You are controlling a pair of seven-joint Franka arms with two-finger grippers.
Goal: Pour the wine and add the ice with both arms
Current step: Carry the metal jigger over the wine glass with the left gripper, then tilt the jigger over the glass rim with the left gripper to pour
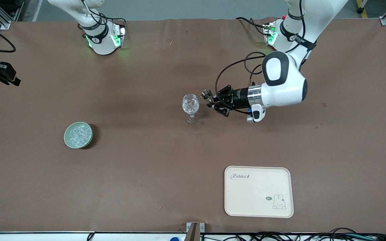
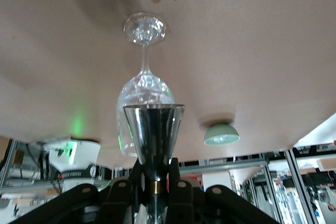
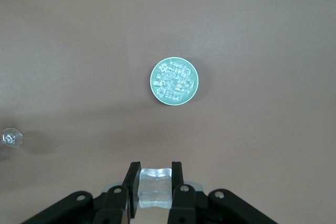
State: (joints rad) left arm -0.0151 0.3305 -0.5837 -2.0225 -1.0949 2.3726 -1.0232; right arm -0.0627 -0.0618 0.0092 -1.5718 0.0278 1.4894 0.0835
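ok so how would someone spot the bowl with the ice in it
Start from the brown table; toward the right arm's end of it sits a small pale green bowl, nearer the front camera than the wine glass. It is the only round dish, heaped with clear ice.

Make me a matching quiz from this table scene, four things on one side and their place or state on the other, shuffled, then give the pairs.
Things:
1. wine glass
2. green bowl
3. tray
4. metal cup

Places or states:
A. nearest the front camera, nothing on it
B. held tilted in the left gripper
C. full of ice, toward the right arm's end
D. upright mid-table, clear chunks inside

Pairs: 1-D, 2-C, 3-A, 4-B
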